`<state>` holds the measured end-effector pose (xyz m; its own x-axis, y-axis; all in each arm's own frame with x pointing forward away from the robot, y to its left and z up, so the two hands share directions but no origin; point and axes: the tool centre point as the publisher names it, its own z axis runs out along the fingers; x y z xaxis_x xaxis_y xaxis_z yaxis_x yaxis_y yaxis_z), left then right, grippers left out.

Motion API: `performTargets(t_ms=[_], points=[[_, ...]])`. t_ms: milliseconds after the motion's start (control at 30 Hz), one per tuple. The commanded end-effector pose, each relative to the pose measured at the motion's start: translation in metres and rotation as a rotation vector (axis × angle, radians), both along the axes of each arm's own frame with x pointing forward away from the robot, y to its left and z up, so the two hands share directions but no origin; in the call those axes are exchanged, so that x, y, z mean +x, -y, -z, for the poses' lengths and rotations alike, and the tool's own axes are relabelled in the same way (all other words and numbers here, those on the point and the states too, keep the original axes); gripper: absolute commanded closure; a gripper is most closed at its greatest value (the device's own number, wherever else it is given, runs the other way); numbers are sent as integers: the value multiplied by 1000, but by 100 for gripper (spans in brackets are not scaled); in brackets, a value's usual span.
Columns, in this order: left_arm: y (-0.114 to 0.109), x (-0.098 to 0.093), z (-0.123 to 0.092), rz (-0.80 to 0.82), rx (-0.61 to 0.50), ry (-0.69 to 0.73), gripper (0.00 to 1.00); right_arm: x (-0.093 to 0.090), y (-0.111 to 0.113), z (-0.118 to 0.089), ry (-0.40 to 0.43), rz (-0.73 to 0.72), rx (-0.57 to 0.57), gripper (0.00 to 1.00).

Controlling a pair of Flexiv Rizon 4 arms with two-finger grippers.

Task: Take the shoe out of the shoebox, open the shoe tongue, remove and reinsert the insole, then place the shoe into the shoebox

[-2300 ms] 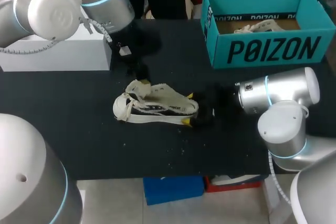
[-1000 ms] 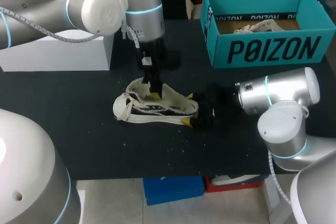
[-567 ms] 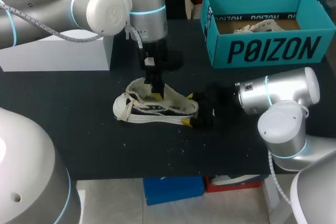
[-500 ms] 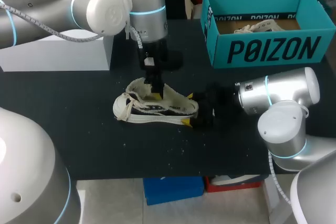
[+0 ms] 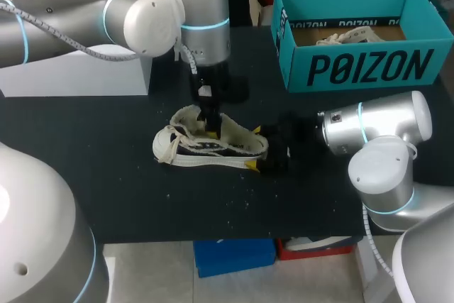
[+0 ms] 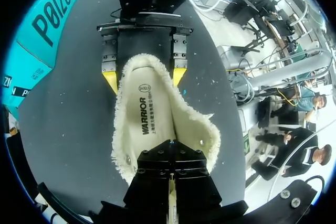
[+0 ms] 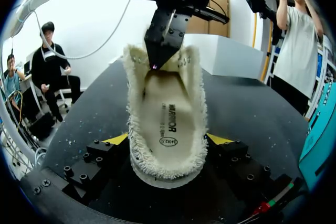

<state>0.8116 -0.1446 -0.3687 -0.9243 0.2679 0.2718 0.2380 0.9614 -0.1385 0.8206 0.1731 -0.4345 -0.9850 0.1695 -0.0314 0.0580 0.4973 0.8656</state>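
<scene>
The shoe (image 5: 213, 143) is laid on the black table (image 5: 106, 189), near its middle. It is outside the teal shoebox (image 5: 369, 69), which is stood well apart at the far right corner. The heel of the shoe is grasped by the right fingers (image 7: 116, 139) — one yellow tip is pressed against each side of it. The insole (image 7: 170, 121) is seen flat inside the shoe, with some print on it, and the frayed pale collar is spread wide around it. The left fingers (image 6: 157, 171) are placed from above in the front of the opening, where the tongue sits. They are clenched close together, with only a thin pale line shown between them — whether a piece of the shoe is pinched there cannot be told. A pale thing is seen inside the shoebox.
</scene>
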Motion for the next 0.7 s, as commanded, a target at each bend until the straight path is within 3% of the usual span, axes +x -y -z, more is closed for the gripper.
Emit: performTargets(t_ms=[33,700], points=[[3,3,14,-3,-7,-18,100,0,1,2,0,1,-2,100],[11,-20,41,24,6,-51,100,0,1,2,0,1,-2,100]])
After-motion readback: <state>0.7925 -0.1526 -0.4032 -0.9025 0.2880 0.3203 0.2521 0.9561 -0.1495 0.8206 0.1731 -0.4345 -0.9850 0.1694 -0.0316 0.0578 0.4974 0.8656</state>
